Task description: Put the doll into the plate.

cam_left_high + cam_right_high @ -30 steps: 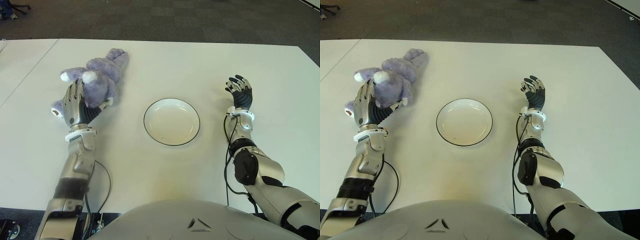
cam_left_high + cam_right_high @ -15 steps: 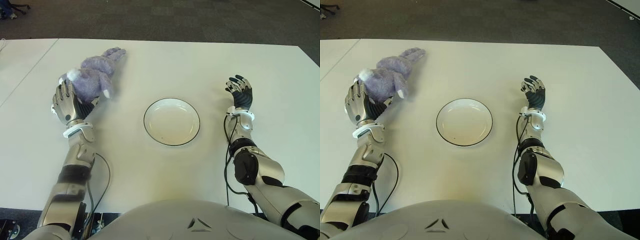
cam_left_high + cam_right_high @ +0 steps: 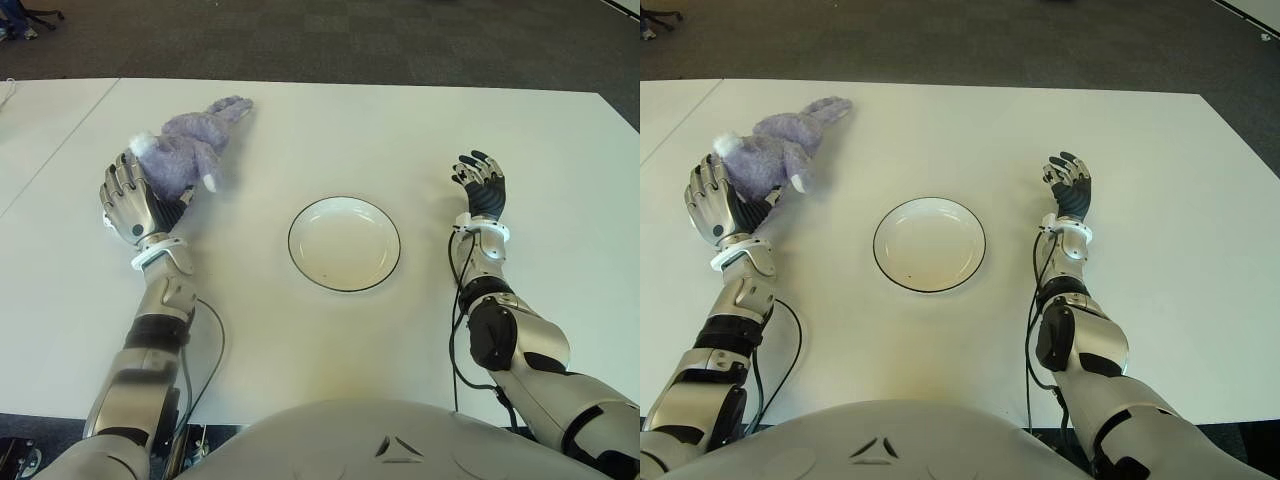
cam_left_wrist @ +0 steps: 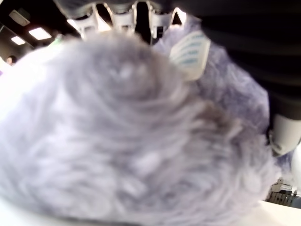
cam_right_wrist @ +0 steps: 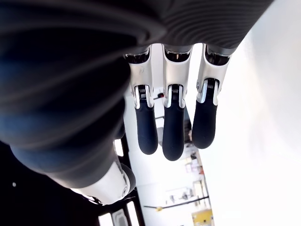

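Note:
The purple plush doll (image 3: 187,150) lies on the white table at the far left, its long ears pointing away from me. My left hand (image 3: 128,197) is at the doll's near-left end, back of the hand up. Its fingers are spread beside a white-tipped paw, and the thumb reaches toward the doll's body. In the left wrist view the doll (image 4: 141,141) fills the space in front of the palm, with the fingers extended above it rather than wrapped round. The empty white plate (image 3: 344,270) with a dark rim sits mid-table, well right of the doll. My right hand (image 3: 481,186) shows right of the plate, fingers relaxed.
The white table (image 3: 330,120) stretches between doll and plate with nothing on it. A second table surface adjoins at the far left (image 3: 40,120). Dark carpet lies beyond the far edge. Cables trail along both forearms near the table's front edge.
My left hand has slid left, coming off the top of the doll. The doll has turned. The right hand has not moved.

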`<state>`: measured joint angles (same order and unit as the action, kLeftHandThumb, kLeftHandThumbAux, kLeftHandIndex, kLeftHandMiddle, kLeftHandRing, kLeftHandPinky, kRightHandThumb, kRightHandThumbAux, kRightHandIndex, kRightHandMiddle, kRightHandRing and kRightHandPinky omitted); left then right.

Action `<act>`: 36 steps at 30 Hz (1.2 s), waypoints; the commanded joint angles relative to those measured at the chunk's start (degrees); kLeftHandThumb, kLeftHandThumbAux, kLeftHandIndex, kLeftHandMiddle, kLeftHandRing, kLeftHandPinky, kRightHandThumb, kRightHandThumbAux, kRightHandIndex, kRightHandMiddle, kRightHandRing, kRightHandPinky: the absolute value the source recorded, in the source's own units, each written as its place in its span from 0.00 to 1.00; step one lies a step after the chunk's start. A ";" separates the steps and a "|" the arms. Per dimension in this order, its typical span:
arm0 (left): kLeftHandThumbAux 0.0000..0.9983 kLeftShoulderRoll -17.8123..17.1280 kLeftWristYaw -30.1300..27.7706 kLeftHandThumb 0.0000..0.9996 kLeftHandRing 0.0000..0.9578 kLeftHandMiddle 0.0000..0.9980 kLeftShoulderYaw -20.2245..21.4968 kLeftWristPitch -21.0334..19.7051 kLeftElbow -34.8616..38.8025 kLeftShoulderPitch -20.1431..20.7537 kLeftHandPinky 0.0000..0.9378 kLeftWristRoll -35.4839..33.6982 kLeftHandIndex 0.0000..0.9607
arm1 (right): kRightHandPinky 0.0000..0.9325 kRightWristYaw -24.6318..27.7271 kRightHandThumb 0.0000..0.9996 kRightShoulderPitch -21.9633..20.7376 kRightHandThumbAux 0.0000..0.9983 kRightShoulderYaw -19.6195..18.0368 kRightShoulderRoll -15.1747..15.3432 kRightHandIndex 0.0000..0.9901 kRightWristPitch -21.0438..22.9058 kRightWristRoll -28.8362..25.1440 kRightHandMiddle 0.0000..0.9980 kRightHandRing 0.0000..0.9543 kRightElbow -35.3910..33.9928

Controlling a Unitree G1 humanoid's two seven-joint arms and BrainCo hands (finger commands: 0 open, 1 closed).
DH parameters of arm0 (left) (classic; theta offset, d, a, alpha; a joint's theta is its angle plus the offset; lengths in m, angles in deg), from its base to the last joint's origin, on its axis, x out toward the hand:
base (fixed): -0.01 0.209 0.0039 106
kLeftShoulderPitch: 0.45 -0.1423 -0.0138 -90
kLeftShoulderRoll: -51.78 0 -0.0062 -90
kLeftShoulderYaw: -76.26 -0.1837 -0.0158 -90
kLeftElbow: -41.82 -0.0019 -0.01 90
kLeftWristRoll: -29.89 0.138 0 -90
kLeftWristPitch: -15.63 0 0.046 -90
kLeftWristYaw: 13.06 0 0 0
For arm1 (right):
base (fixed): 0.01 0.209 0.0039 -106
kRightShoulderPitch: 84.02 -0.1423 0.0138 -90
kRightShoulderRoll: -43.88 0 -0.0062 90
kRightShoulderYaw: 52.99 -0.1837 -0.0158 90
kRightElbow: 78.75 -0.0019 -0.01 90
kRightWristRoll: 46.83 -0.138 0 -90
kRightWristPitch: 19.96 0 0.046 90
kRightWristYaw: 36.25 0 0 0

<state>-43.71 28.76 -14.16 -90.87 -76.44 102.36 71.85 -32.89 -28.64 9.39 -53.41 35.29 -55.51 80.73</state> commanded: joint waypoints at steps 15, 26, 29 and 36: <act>0.50 2.71 3.95 0.05 0.00 0.01 -0.87 -0.13 -5.41 0.28 0.00 -3.11 0.10 | 0.42 -1.58 0.46 10.76 0.89 -0.09 -3.45 0.27 8.13 -0.36 0.33 0.38 7.64; 0.69 1.64 8.29 0.68 0.44 0.36 -0.47 5.83 -16.86 7.58 0.53 -5.40 0.43 | 0.44 -1.81 0.47 10.63 0.89 -0.08 -3.41 0.27 8.08 -0.47 0.34 0.39 7.62; 0.69 0.75 8.25 0.71 0.56 0.50 0.47 8.10 -25.42 13.45 0.62 -7.51 0.44 | 0.43 -1.78 0.47 10.66 0.89 -0.10 -3.43 0.27 8.11 -0.50 0.35 0.39 7.63; 0.69 0.65 4.33 0.74 0.78 0.73 1.69 8.82 -40.58 23.19 0.87 -11.58 0.46 | 0.44 -1.59 0.47 10.59 0.88 -0.38 -3.43 0.27 8.31 -0.82 0.35 0.40 7.65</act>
<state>-43.96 37.02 -13.85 -82.16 -104.36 119.80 64.43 -33.56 -28.97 9.71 -53.11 35.35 -55.44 80.77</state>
